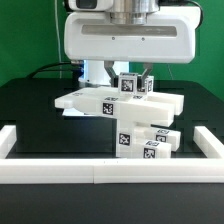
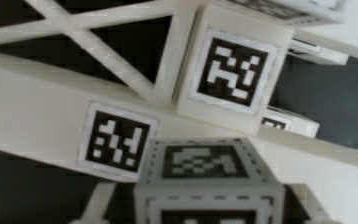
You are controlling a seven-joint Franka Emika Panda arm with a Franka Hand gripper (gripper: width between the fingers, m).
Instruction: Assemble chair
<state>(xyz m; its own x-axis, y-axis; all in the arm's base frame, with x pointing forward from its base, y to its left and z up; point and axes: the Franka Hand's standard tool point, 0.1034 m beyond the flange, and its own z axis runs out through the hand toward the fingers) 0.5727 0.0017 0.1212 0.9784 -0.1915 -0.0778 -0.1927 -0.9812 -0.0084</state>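
The chair's white tagged pieces lie clustered mid-table. A flat slab (image 1: 105, 102) lies on top of stacked leg blocks (image 1: 148, 138), with another tagged block (image 1: 138, 150) in front. My gripper (image 1: 136, 78) hangs just over the slab's near side, shut on a small tagged cube piece (image 1: 130, 86). In the wrist view the cube (image 2: 202, 170) fills the gap between my fingers (image 2: 108, 205), the gripper (image 2: 202, 208) closed on its sides. Beyond it show a tagged block (image 2: 229, 68) and the slab's tagged face (image 2: 119, 138). The fingertips show beside the cube in the exterior view.
Long white border rails edge the black table at the front (image 1: 110, 172), the exterior view's left (image 1: 8, 140) and its right (image 1: 212, 142). A green wall stands behind. The arm's wide white housing (image 1: 125, 40) hangs over the pieces.
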